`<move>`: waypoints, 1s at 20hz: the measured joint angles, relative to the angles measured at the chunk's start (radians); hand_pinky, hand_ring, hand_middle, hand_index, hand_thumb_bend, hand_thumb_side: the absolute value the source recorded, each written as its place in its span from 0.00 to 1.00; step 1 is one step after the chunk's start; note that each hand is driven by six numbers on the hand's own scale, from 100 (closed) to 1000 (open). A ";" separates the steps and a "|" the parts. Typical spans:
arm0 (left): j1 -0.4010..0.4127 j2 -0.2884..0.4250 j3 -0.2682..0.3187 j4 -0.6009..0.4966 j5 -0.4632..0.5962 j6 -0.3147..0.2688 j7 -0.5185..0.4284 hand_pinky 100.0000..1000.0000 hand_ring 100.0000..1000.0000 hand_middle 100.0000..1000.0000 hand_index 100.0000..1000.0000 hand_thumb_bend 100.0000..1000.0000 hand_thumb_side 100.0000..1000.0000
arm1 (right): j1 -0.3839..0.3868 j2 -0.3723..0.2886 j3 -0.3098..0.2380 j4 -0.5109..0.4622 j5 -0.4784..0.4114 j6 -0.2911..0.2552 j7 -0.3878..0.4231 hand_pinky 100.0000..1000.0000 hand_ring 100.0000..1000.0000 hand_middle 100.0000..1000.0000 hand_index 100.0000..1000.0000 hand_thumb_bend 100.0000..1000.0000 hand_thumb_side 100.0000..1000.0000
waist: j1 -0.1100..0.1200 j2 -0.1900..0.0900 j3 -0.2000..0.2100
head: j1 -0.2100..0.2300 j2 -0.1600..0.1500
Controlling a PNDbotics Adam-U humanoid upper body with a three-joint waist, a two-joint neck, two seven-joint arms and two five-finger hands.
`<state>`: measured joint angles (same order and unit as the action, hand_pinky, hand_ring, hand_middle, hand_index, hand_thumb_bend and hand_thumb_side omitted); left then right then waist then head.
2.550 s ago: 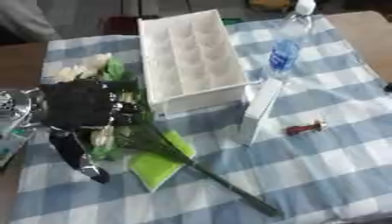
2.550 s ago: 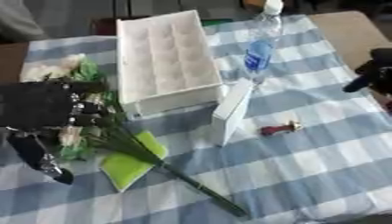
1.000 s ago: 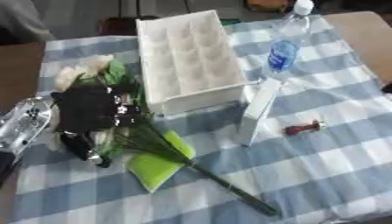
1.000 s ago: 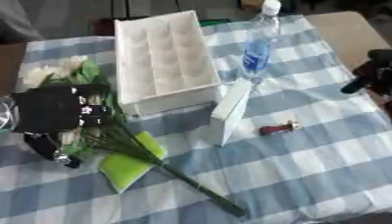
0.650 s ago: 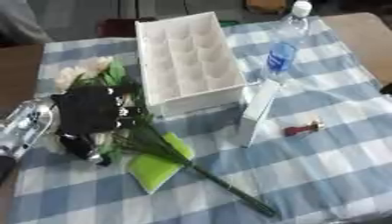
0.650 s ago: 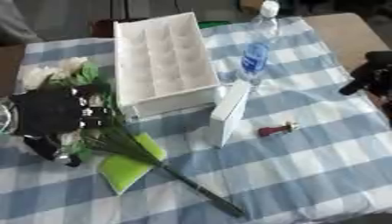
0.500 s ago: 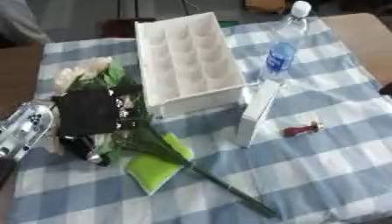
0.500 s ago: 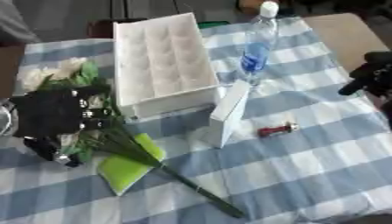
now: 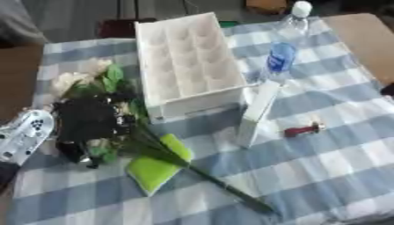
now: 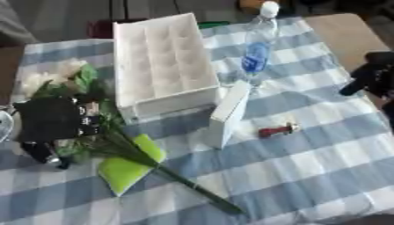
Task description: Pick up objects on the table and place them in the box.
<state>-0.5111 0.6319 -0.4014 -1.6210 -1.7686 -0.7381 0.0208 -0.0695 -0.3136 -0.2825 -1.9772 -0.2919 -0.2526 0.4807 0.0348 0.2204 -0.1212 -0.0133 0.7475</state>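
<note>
A bunch of artificial flowers [image 9: 77, 81] with white blooms lies at the table's left, and its long green stem [image 9: 223, 191] runs toward the front. My black left hand [image 9: 89, 125] sits on top of the bunch's leafy middle and hides the stems there. The white compartmented box [image 9: 192, 57] stands at the back centre. Beside it are a water bottle [image 9: 281, 52] with a blue label, a slim white carton [image 9: 258, 112] standing upright, and a small red object [image 9: 304, 130]. A green pad [image 9: 158, 162] lies under the stem. My right hand [image 10: 369, 77] hangs dark at the right edge, away from everything.
The blue and white checked cloth [image 9: 331, 176] covers the table. The brown tabletop [image 9: 362, 30] shows at the back right corner. My silver left forearm [image 9: 23, 136] comes in at the left edge.
My left hand has moved down the view and onto the flower bunch, looking smaller now. The right hand and the other objects have stayed put.
</note>
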 measured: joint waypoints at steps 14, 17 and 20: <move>0.082 0.012 0.143 -0.092 0.446 0.033 -0.133 0.81 0.63 0.46 0.57 0.31 0.18 | 0.001 0.000 -0.002 0.000 0.001 -0.001 -0.002 0.53 0.49 0.56 0.78 0.00 0.66 | -0.002 0.001 0.006 | -0.017 0.000; 0.103 0.047 0.179 -0.180 0.585 0.022 -0.221 0.80 0.62 0.45 0.56 0.29 0.16 | 0.001 0.000 -0.005 0.000 0.001 -0.001 -0.003 0.53 0.49 0.56 0.78 0.00 0.66 | 0.000 0.001 0.006 | -0.023 0.000; 0.120 0.064 0.219 -0.251 0.706 0.045 -0.282 0.79 0.63 0.45 0.56 0.27 0.14 | 0.001 0.000 -0.007 0.000 0.002 -0.001 -0.005 0.53 0.49 0.56 0.78 0.00 0.66 | -0.001 0.001 0.009 | -0.027 0.000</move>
<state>-0.3911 0.6962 -0.1822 -1.8716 -1.0628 -0.6929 -0.2614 -0.0686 -0.3132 -0.2892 -1.9772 -0.2903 -0.2540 0.4754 0.0342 0.2213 -0.1123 -0.0406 0.7472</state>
